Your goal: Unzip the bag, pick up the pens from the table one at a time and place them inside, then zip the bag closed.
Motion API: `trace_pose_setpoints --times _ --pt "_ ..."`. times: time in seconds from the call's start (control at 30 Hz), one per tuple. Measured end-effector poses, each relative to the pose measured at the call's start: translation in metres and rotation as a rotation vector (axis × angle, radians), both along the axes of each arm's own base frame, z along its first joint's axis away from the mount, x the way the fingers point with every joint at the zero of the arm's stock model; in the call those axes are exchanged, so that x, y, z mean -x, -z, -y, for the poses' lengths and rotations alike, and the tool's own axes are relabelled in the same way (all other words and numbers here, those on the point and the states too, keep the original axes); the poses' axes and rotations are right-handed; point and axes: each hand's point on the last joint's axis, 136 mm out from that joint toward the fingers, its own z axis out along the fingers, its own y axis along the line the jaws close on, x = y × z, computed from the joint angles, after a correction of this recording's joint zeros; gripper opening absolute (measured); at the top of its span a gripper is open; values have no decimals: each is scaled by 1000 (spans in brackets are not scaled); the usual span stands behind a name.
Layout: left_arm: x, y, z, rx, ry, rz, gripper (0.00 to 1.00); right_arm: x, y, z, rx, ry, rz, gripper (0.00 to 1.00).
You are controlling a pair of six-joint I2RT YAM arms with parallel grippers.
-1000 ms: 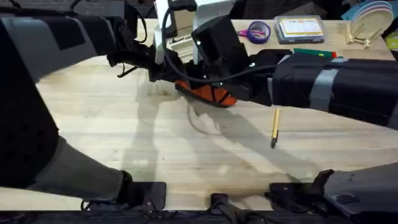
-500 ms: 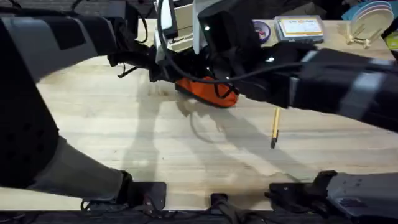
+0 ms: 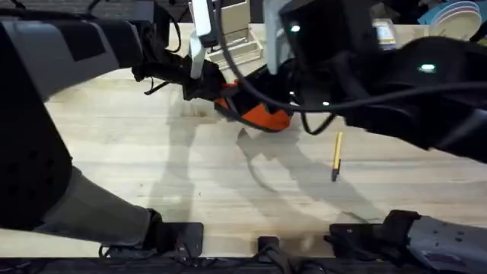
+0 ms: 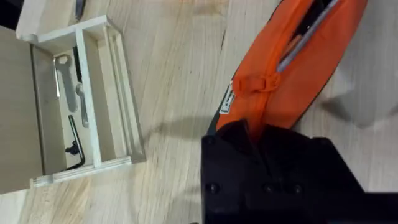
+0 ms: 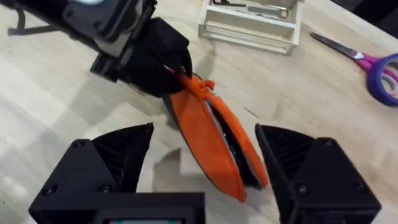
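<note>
The orange bag [image 3: 262, 116] lies on the table [image 3: 152, 175] with its zipper open. It looks dark inside the opening. My left gripper [image 4: 249, 127] is shut on the bag's end beside the zipper tab [image 4: 252, 83]; it also appears as the left gripper [image 5: 163, 59] in the right wrist view. My right gripper [image 5: 205, 137] hovers open above the bag [image 5: 202, 134], touching nothing. One yellowish pen [image 3: 336, 156] with a dark tip lies on the table, right of the bag.
A small wooden box [image 4: 81, 106] holding metal tools stands just behind the bag. Purple-handled scissors [image 5: 373, 62] lie farther back to the right. The right arm [image 3: 396, 84] looms large over the table's back right. Bare wood stretches in front of the bag.
My right arm has lifted off the bag and swung up and to the right, closer to the camera. The bag, the left gripper and the loose pen have stayed put.
</note>
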Motion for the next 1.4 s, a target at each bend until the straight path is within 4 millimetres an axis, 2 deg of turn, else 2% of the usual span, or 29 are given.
trace_pose_setpoints --times 0.17,0.2,0.23,0.37,0.4,0.43,0.7,0.93,1.13,1.4 --pt "0 0 0 0 0 0 43 11 -19 12 -20 1 21 998" --pt "0 0 0 0 1 2 87 13 -22 14 -24 2 24 998" --pt "0 0 0 1 2 2 195 14 -24 16 -26 2 26 998" --pt "1 -1 3 5 9 0 836 19 -27 21 -23 2 23 998" --pt "1 -1 4 7 8 -4 954 19 -26 22 -20 2 21 998" --pt "2 -1 4 9 9 -4 982 20 -26 22 -18 2 19 998" --pt "4 0 4 10 9 -15 992 23 -24 24 -6 -5 -1 997" --pt "21 -1 4 9 10 -89 994 17 -43 32 -46 -1 -25 998" --pt "44 -34 1 15 3 -89 993 6 -49 49 -53 44 -33 998" --pt "72 -75 -18 25 -61 -65 993 2 -42 66 -20 64 -66 996"
